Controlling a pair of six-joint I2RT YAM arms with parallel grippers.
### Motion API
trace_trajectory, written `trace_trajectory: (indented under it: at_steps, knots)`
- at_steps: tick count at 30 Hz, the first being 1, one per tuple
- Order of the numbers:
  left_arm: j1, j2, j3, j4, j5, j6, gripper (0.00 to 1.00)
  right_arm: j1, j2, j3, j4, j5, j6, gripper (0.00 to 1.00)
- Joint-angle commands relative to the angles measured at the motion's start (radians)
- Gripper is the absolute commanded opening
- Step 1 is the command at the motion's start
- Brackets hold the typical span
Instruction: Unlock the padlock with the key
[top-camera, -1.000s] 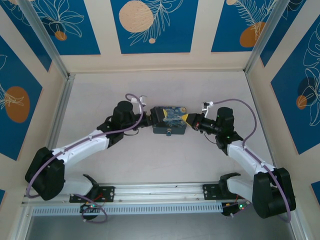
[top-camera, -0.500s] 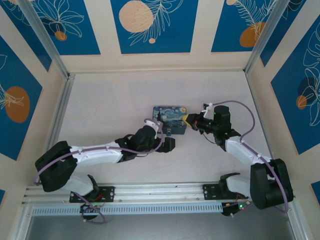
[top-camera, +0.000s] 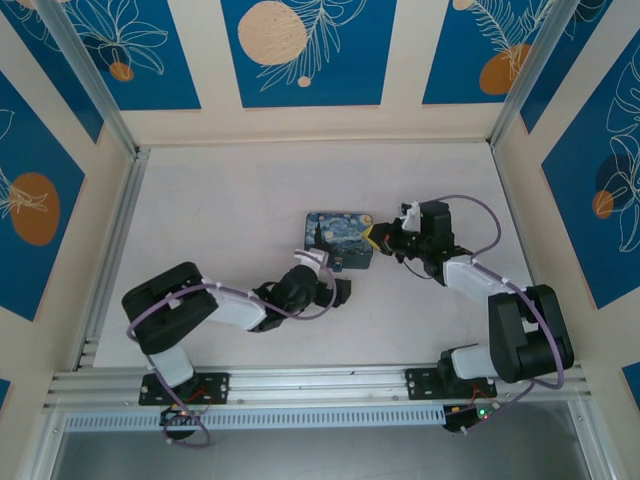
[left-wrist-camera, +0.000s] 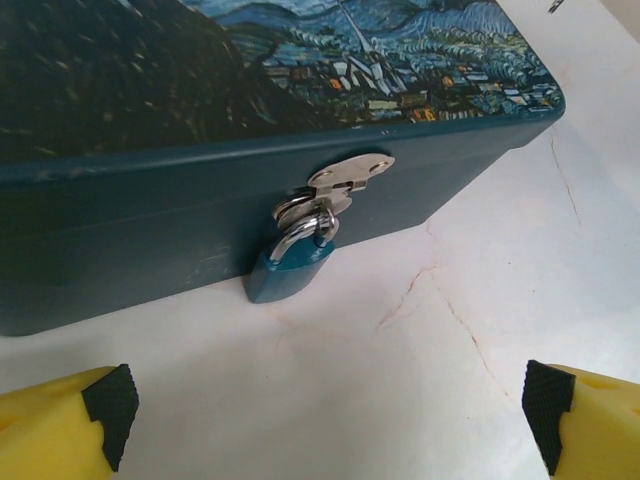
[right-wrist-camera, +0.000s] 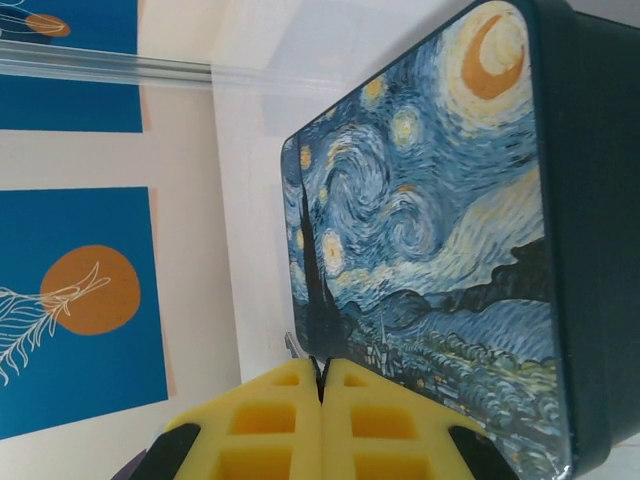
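On the table, top view, left arm: a second ago its gripper was at the box's left end; it has since swung round and folded back, elbow drawn in toward its base.
Left gripper (top-camera: 341, 291): just before the box's near face, apart from it.
Right gripper (top-camera: 372, 237): stays at the right end of the box, yellow tips against it; the right arm has bunched closer.
Box (top-camera: 340, 240): starry-night lid up, at mid-table, in much the same place as before.
Table (top-camera: 220, 220): pale, matt, bare around the box.
Walls (top-camera: 300, 50): cream, with blue panels bearing orange discs and white leaf outlines.
Rail (top-camera: 300, 380): aluminium, along the near edge by the arm bases.

Left wrist view, padlock (left-wrist-camera: 295, 272): small, teal-bodied, with a silver shackle. It hangs closed through the hasp (left-wrist-camera: 345, 180) on the box's dark side, its foot touching the table. The top view gives it no such detail.
Left gripper (left-wrist-camera: 325, 415): fingers (left-wrist-camera: 95, 425) wide apart, holding nothing, low over the table.
Table (left-wrist-camera: 450, 330): hairline cracks show here.

Right wrist view, right gripper (right-wrist-camera: 321, 400): yellow fingers pressed together; whether they pinch anything, I cannot tell.
Box (right-wrist-camera: 430, 250): painted lid seen side-on, moon at the far corner, just beyond the fingers.
Wall panel (right-wrist-camera: 70, 300): blue, with an orange disc, behind.
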Motion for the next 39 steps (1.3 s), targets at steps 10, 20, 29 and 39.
trace_trajectory:
  at_steps: [10,20,29,39]
  knots:
    - [0.017,0.122,0.028,0.172,0.066,0.006,1.00,-0.005,0.066,0.049,-0.017,-0.017,-0.033,0.00]
    - [0.070,0.162,0.161,0.000,0.267,-0.008,1.00,-0.004,0.134,0.068,-0.031,-0.017,-0.049,0.00]
    - [0.111,0.180,0.182,-0.037,0.284,-0.024,0.99,-0.003,0.164,0.057,-0.019,-0.011,-0.054,0.00]
    - [0.111,0.211,0.239,-0.053,0.255,0.010,0.97,-0.003,0.185,0.053,-0.012,-0.011,-0.049,0.00]
